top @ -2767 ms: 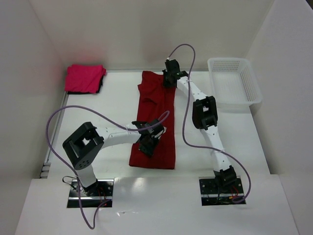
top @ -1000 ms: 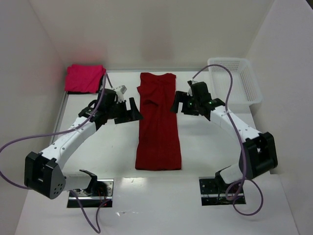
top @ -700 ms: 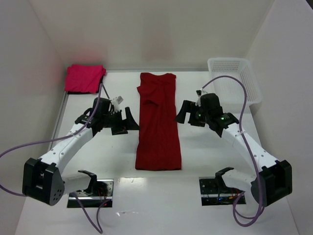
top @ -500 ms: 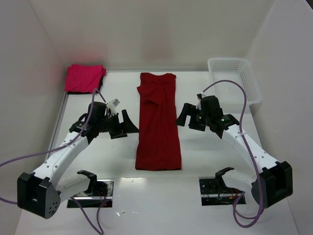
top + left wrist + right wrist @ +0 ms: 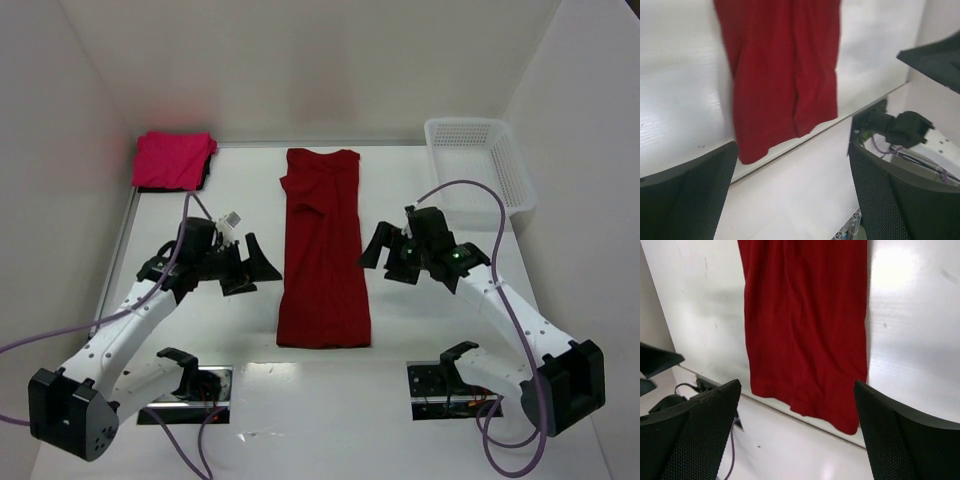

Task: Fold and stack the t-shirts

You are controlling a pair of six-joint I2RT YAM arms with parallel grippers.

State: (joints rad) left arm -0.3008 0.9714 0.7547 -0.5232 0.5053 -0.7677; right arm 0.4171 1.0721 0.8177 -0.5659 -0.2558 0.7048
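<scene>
The dark crimson red cloth t-shirt (image 5: 323, 255) is being shown lying flat in the middle of the white table (image 5: 230, 190). It is drawn into a long narrow strip that runs from the far side toward the arm bases. Its sides appear to be turned in already. The bright magenta-pink cloth t-shirt (image 5: 173, 160) is being shown as a compact folded bundle in the far left corner, well apart from the strip. The white plastic mesh basket (image 5: 478, 212) is standing at the far right and is not being used.

The left gripper (image 5: 252, 268) is being held just beside the strip's left edge, and the right gripper (image 5: 382, 258) just beside its right edge. As far as can be told, neither is touching the cloth. In the wrist views the black mesh-textured fingers (image 5: 690, 195) of the left and those of the right (image 5: 690, 430) are being held spread wide. Nothing is being gripped; only the table and the near end of the crimson shirt are being framed between them.

The task is being judged as roughly half done. The pink shirt looks finished, and the lengthwise folds of the crimson one seem made. The crosswise folds are being judged as not yet done, and neither is the stacking of the crimson shirt with the pink bundle.
</scene>
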